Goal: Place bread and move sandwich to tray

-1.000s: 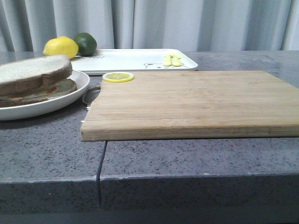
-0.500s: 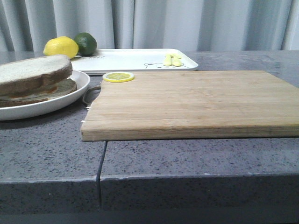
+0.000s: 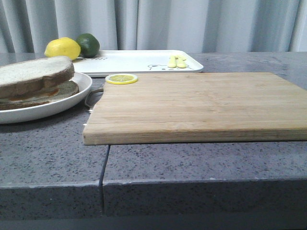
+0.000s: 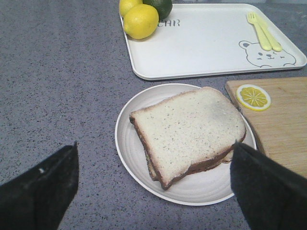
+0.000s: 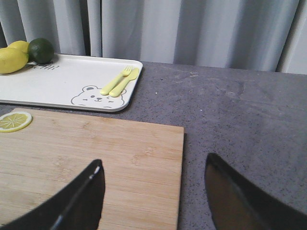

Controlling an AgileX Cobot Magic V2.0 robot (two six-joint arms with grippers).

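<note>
The sandwich (image 3: 36, 79) sits on its round white plate (image 3: 57, 108) at the table's left. The bread (image 4: 189, 132) lies on it as the top slice, pale with a dark brown crust. Only an orange streak shows between the slices. The white tray (image 3: 129, 62) with a bear drawing lies behind the plate. My left gripper (image 4: 156, 143) hangs open above the plate (image 4: 127, 139), with its fingers on either side of the sandwich and touching nothing. My right gripper (image 5: 154, 160) is open and empty over the right edge of the cutting board. Neither gripper shows in the front view.
A wooden cutting board (image 3: 192, 103) fills the middle and right, with a lemon slice (image 3: 121, 78) at its far left corner. A lemon (image 3: 62, 48) and a lime (image 3: 88, 44) rest on the tray's left end. A yellow fork and spoon (image 3: 176, 61) lie at its right end.
</note>
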